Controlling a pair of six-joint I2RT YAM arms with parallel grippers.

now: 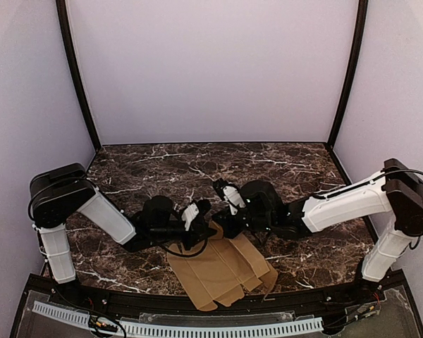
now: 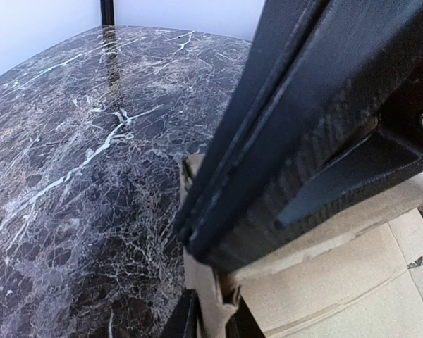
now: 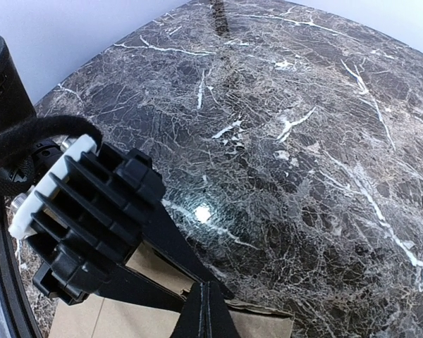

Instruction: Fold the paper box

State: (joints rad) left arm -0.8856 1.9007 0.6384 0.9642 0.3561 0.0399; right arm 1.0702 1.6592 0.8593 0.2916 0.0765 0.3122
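Note:
The paper box (image 1: 222,271) is a flat brown die-cut sheet with flaps, lying on the marble table near its front edge. Both grippers meet at the sheet's far edge. In the left wrist view my left gripper (image 2: 211,320) has a crumpled flap of the paper box (image 2: 352,282) loose between its two black fingers. My right gripper (image 3: 210,296) is shut, its fingers pressed together with nothing visible between them, and it lies over the sheet's far edge (image 3: 268,313). The right gripper's black finger (image 2: 303,113) crosses the left wrist view above the cardboard. From above, the left gripper (image 1: 206,229) and right gripper (image 1: 217,227) almost touch.
Dark marble table (image 1: 197,169) extends behind the grippers to lavender walls with black corner posts (image 1: 77,77). A black front rail with a white ribbed strip (image 1: 197,327) runs just past the sheet's near edge. The left gripper's ribbed body (image 3: 92,218) fills the right wrist view's left side.

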